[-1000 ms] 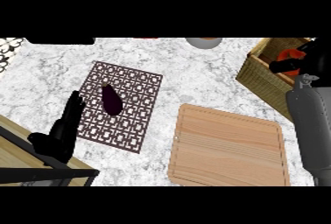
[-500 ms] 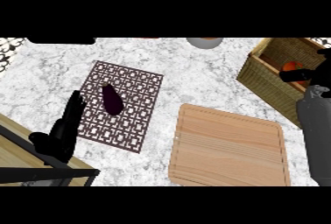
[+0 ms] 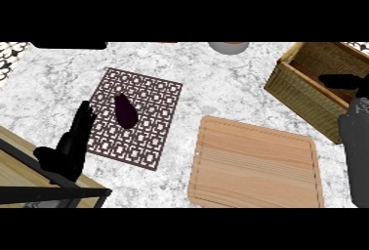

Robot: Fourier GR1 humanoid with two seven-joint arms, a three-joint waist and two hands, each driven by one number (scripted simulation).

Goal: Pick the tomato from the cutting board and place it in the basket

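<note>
Your right hand (image 3: 344, 81) is showing only as a dark shape at the view's right edge, hanging over the wicker basket (image 3: 299, 90), and you cannot tell whether it is spread or curled, or whether it is holding anything. Its grey forearm is running up along the right edge from below, passing beside the basket's near wall. The tomato is not showing anywhere in the view: it is not lying on the cutting board (image 3: 256, 165), and the basket's inside is partly hidden behind the hand, so you cannot tell where it is sitting. Your left hand (image 3: 72, 144) is resting at the lower left with its fingers straight and apart from everything, pointing up the view, holding nothing, its tips lying over the left edge of the patterned mat (image 3: 148, 105). On that mat 1 dark purple eggplant (image 3: 125, 111) is lying lengthwise, just beside those fingertips but not touching them. The cutting board is lying bare on the marble counter (image 3: 216, 83), between the mat and the basket. A grey bowl (image 3: 228, 46) is peeking in at the top edge, and a wooden surface with a black rail is filling the lower left corner.
</note>
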